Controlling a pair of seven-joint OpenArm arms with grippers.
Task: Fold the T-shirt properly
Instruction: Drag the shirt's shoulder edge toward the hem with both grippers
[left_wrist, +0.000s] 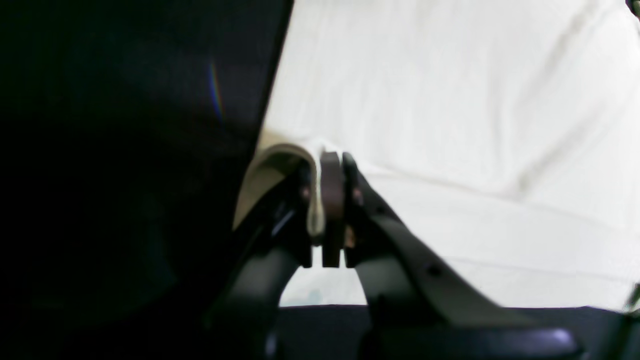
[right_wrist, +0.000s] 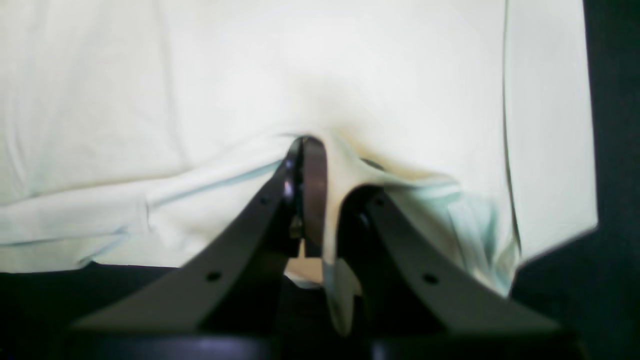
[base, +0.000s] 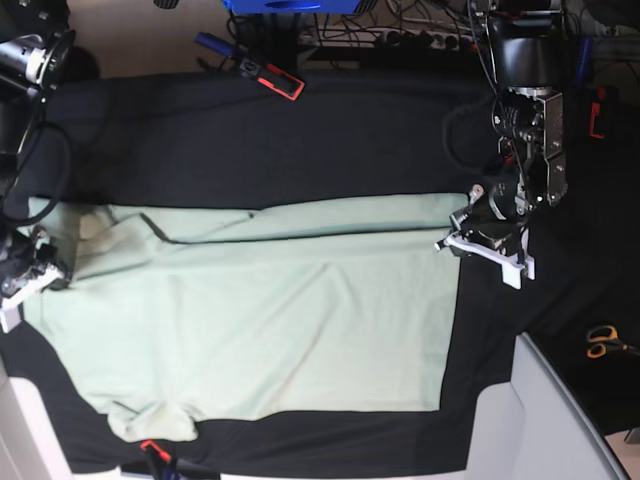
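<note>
We see both grippers, left (left_wrist: 332, 210) and right (right_wrist: 320, 200), clamped on opposite edges of the pale mint-green cotton T-shirt (base: 280, 320) spread across the black table cloth (base: 300, 140).

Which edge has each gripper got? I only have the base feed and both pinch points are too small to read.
Observer: In the left wrist view, the left gripper is shut on a folded edge of the T-shirt, right where the cloth meets the black table cloth.
Operator: And the right one?
Observer: In the right wrist view, the right gripper is shut on a raised ridge of the shirt; cloth hangs down between the fingers.
Operator: Any seam near it?
Observer: Yes, a stitched hem runs left from that pinch, and a straight cloth edge shows on the right side of that view.
</note>
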